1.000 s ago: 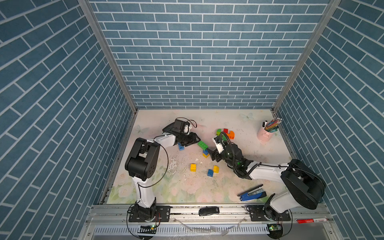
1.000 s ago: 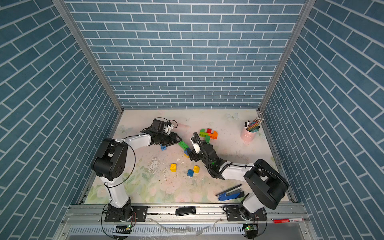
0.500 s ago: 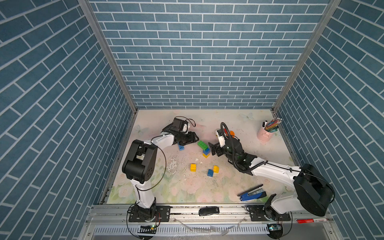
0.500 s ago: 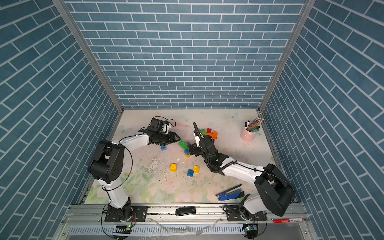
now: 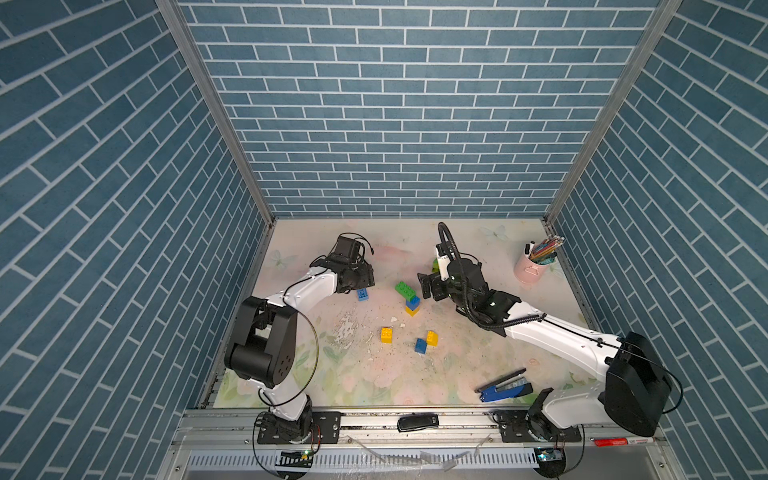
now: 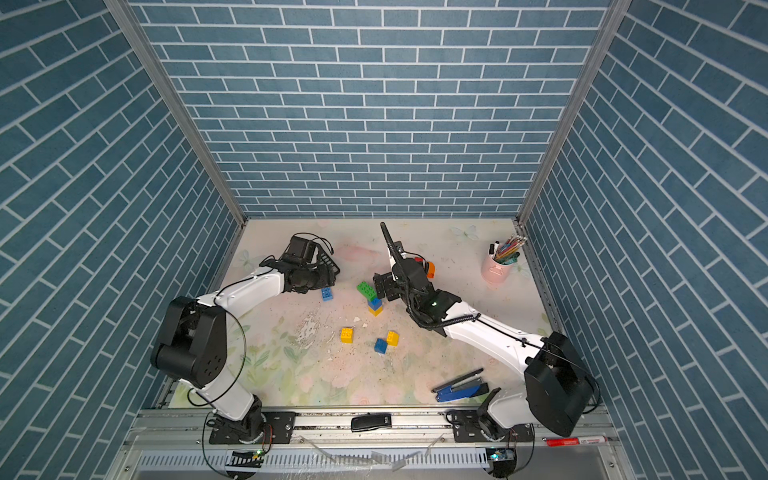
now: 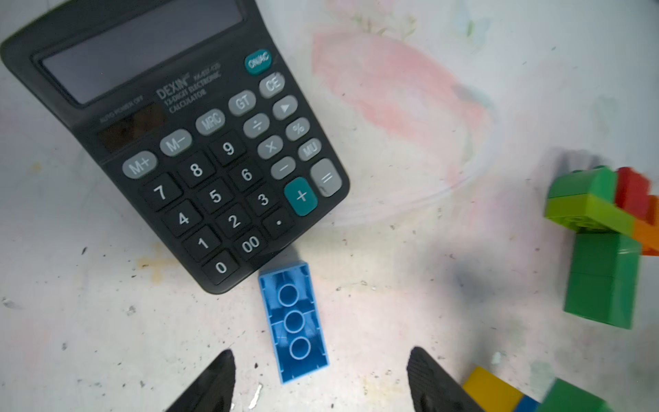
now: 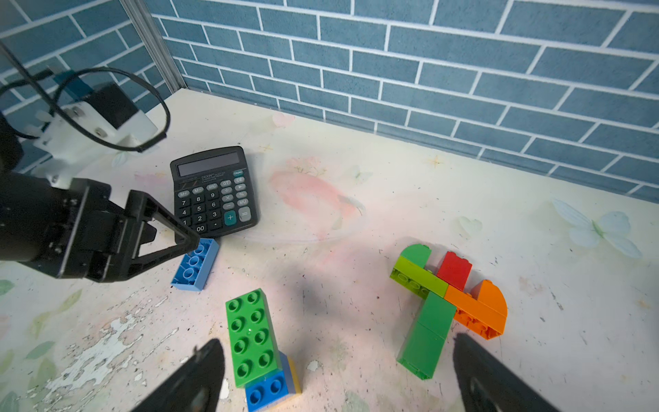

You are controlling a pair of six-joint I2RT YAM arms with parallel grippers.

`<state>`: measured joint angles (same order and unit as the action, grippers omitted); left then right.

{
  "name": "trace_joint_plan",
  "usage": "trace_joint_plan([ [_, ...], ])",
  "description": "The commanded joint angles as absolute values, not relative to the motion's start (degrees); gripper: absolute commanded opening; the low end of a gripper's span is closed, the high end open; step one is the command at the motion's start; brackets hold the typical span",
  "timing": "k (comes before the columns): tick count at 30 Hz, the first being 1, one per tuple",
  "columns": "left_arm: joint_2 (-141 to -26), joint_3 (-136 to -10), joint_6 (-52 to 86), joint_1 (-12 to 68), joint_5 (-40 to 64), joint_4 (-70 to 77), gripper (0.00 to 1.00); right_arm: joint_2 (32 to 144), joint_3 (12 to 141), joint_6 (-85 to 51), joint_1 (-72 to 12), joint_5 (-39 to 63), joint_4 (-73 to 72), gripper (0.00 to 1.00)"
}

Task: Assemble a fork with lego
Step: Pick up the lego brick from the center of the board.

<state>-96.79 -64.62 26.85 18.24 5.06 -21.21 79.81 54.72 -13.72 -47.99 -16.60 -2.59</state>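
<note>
The right gripper [image 8: 342, 381], jaws spread wide and empty, over a worn floral table [image 8: 392, 185]. Just beside one finger: a long green brick [image 8: 251, 335] stacked askew on a blue brick [image 8: 267, 390] with a yellow brick [image 8: 294, 372] beneath. Near the other finger: a flat assembly [image 8: 445, 296] of green, lime, red and orange bricks. Farther off: the left gripper [image 8: 173, 238], one fingertip over the end of a light-blue brick [image 8: 194, 265] lying just beside a black calculator [image 8: 214, 192]; tiled wall [image 8: 428, 53] behind.

bright, even overhead light; soft shadows; left wrist view slightly blurred; edges bowed
</note>
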Motion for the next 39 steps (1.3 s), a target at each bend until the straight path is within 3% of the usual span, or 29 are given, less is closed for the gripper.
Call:
trace_joint_plan([
  [1,-100.1,-65.6,26.7,18.2,3.5,-22.9,0.78,80.5,55.3,-15.5,-47.9,-16.6,1.3,0.99],
  [12,-107.2,-69.6,26.5,18.8,1.6,-27.0,0.69,79.6,53.6,-17.0,-47.8,-17.2,2.1,0.99],
  [17,-109.0,-70.7,26.2,18.8,1.4,-27.5,0.59,79.7,54.0,-17.1,-47.7,-16.7,2.4,0.99],
  [20,-108.9,-70.8,26.1,18.8,2.3,-26.8,0.48,79.0,54.6,-17.6,-47.7,-16.8,3.3,0.98],
  [25,-105.1,-69.5,25.3,18.6,5.1,-25.2,0.34,75.9,56.3,-17.8,-47.6,-17.2,6.8,0.95],
  [32,-89.1,-64.9,24.7,17.1,11.3,-21.3,0.32,73.8,61.1,-19.2,-47.0,-18.9,12.1,0.9],
  [35,-80.5,-63.6,23.1,16.3,19.3,-17.4,0.32,72.9,63.5,-19.4,-44.7,-11.6,12.1,0.92],
  [39,-71.8,-61.8,25.5,15.9,35.6,-5.0,0.32,70.1,61.1,-26.8,-37.6,13.2,-1.7,0.92],
])
